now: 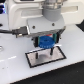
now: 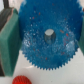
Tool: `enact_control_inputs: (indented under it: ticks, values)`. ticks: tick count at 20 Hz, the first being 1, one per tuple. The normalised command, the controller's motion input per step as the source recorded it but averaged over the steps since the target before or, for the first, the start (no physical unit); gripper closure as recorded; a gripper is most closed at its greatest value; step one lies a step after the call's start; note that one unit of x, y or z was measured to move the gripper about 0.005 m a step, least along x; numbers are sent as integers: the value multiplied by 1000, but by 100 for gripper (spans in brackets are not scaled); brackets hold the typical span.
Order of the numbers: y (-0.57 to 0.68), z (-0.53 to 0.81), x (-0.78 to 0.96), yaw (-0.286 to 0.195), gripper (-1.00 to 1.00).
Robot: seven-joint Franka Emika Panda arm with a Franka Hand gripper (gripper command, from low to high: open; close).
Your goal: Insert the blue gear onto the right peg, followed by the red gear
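Observation:
The blue gear (image 2: 47, 47) fills the wrist view, a wide toothed disc lying flat. My gripper (image 2: 45, 44) is shut on it, with green pads (image 2: 8, 47) against its rim on either side. No peg shows inside the gear's centre hole. In the exterior view the blue gear (image 1: 46, 41) hangs in my gripper (image 1: 46, 42) just above the grey black-edged plate (image 1: 45, 58). A thin dark pin, the right peg (image 1: 51, 50), runs from the gear's underside to the plate. The red gear (image 2: 21, 80) lies on the white surface by the blue gear's rim.
The twin pin (image 1: 38, 52) stands at the plate's other end, toward the exterior view's left. A white tabletop (image 1: 15, 70) surrounds the plate. The arm's white body (image 1: 40, 12) fills the upper part of the exterior view.

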Motion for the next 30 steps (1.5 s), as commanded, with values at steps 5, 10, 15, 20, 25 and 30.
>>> enact_control_inputs:
  ticks: [5, 10, 15, 20, 25, 30]
  values:
    - [230, 223, 341, 0, 100]
    - [425, 362, 501, 0, 100]
    - [165, 150, 414, 0, 100]
    - [-36, -9, 377, 0, 100]
    - [-122, 2, 504, 0, 100]
    - [-88, -40, 407, 0, 100]
